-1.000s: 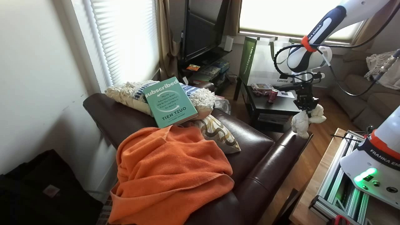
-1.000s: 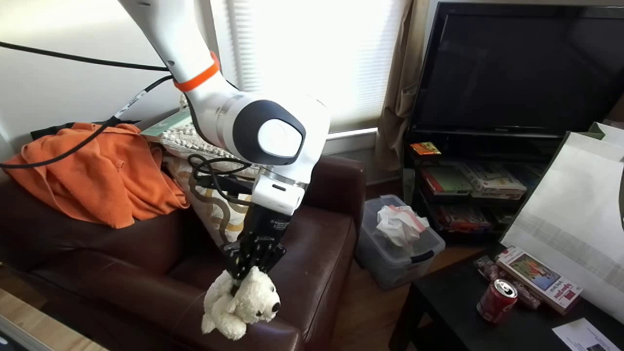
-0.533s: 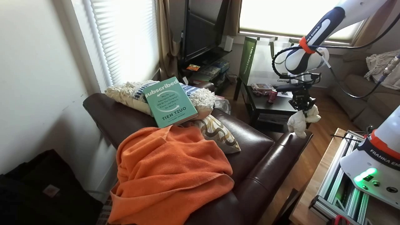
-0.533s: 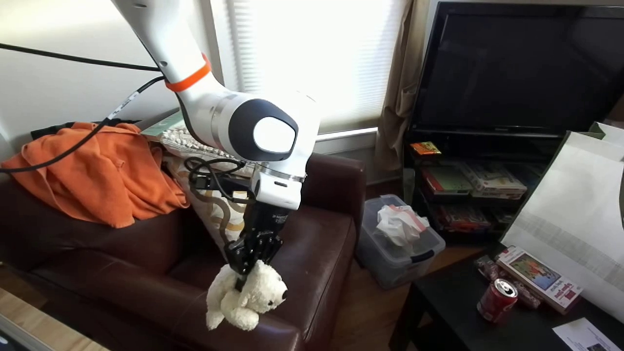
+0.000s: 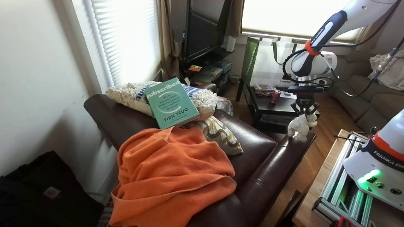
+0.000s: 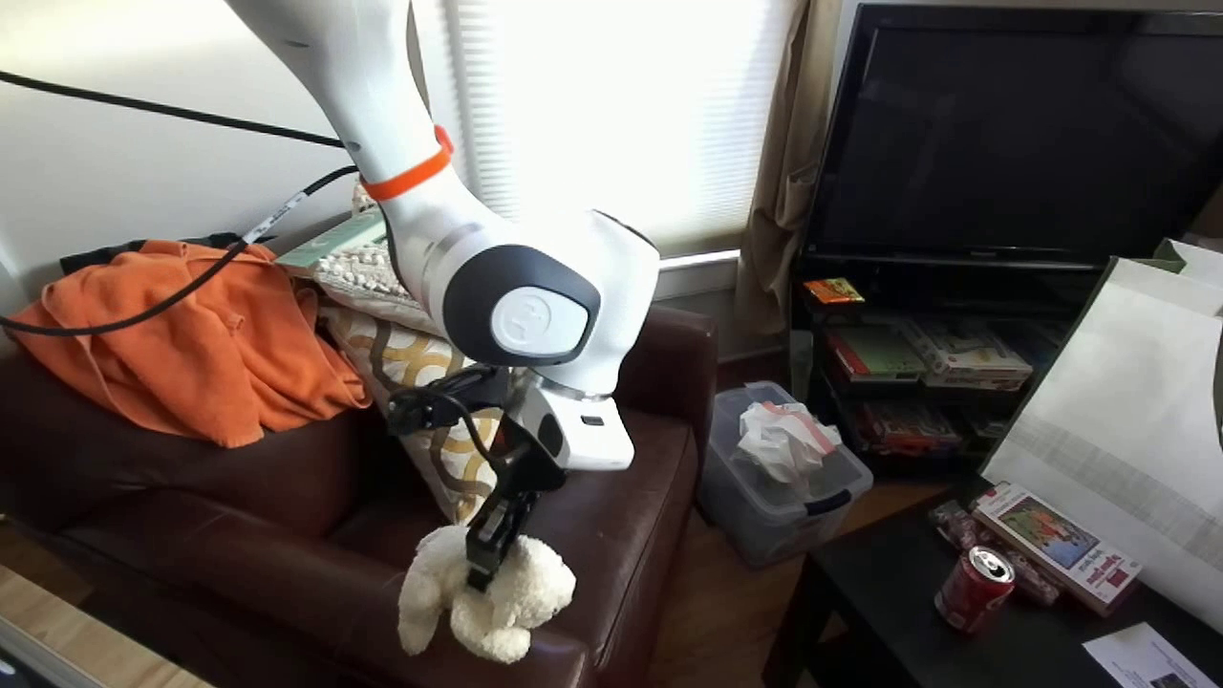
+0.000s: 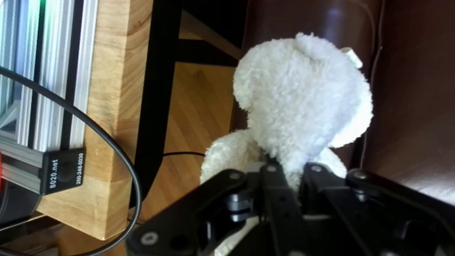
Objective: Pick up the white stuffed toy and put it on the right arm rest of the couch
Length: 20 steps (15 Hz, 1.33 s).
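The gripper (image 7: 293, 170) clasps the toy (image 5: 298, 126). In an exterior view, the armrest (image 5: 270, 171) runs toward seven o'clock from it.

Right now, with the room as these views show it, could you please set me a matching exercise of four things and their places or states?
Things
1. toy
2. green book
3. blanket
4. can

Places or states
A. draped over the couch
B. held by the gripper
C. on the black table
D. resting against the fringed pillow

Pairs: 1-B; 2-D; 3-A; 4-C
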Tool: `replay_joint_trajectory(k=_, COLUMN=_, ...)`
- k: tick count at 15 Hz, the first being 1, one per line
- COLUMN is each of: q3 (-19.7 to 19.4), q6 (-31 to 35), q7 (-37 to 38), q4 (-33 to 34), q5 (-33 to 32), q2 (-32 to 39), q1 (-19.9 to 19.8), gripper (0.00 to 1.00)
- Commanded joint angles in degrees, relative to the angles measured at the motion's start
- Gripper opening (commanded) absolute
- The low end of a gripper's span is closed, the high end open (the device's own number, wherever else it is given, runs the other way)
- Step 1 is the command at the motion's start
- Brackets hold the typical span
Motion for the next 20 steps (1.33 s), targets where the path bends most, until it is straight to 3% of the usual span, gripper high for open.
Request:
replay_joint_trajectory(k=1, q3=0.04, q6=1.22, q7=-15.55, q4=0.03, q5=4.63, q2=2.34, q1=-1.35, gripper=0.02)
replay_joint_trajectory(k=8, q3=-0.15, q6=-2.11, q7=-35.37, q4=1.37, q5=2.36, q2=8.29, q1=0.49, gripper=0.02)
replay_joint_trajectory(k=11, q3=-0.92, q6=1.13, q7=-31.24, q4=-0.14, q5=6.10, q2=9.66, q1=1.57, gripper=0.02)
replay_joint_trajectory(k=18, q3=0.54, q6=9.60, q7=-26.19, q4=-1.34, q5=23.68, q2=10.12, q1=-0.02, gripper=0.02)
replay_joint_trajectory(k=20, q3=-0.81, q6=8.82, q7=-22.22, q4=-1.50, q5=24.58, q2=10.72, q1=1.77, gripper=0.02)
